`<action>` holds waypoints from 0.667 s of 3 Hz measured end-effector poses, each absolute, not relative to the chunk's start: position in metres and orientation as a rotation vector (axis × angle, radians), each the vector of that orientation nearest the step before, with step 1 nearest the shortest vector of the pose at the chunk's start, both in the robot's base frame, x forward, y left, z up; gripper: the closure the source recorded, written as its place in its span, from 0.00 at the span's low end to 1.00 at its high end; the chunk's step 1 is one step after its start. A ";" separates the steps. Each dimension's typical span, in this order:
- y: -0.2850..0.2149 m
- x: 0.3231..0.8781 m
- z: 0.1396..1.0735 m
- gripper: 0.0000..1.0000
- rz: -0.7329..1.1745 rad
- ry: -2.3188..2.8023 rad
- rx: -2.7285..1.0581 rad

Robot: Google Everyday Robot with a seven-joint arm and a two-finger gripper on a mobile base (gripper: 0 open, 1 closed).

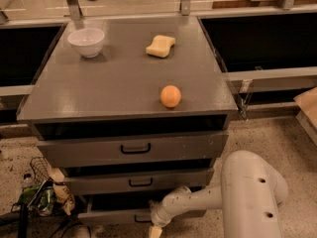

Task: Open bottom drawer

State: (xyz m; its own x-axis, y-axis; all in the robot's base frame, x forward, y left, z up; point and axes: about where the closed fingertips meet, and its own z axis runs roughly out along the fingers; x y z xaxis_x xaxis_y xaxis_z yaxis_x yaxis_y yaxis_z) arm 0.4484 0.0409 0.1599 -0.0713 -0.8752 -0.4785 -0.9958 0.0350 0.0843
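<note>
The bottom drawer (109,216) is the lowest grey front of the cabinet, at the bottom edge of the camera view. A dark gap shows above it, and its front stands slightly forward of the drawer above. My gripper (154,225) is low at the middle of this drawer front, just right of its handle, which stays visible. My white arm (250,192) reaches in from the lower right.
The middle drawer (141,182) and the tall top drawer (133,148) are above. On the cabinet top are a white bowl (86,41), a yellow sponge (160,45) and an orange (171,96). Cables and clutter (39,195) lie on the floor at left.
</note>
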 end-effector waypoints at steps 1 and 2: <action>0.041 0.445 0.165 0.00 0.600 2.030 -1.948; 0.036 0.424 0.174 0.00 0.689 2.019 -1.958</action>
State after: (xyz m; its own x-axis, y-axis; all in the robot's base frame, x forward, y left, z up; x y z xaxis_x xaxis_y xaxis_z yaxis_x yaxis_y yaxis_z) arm 0.4240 0.0363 0.1737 -0.0694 -0.8709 -0.4866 -0.9867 -0.0119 0.1620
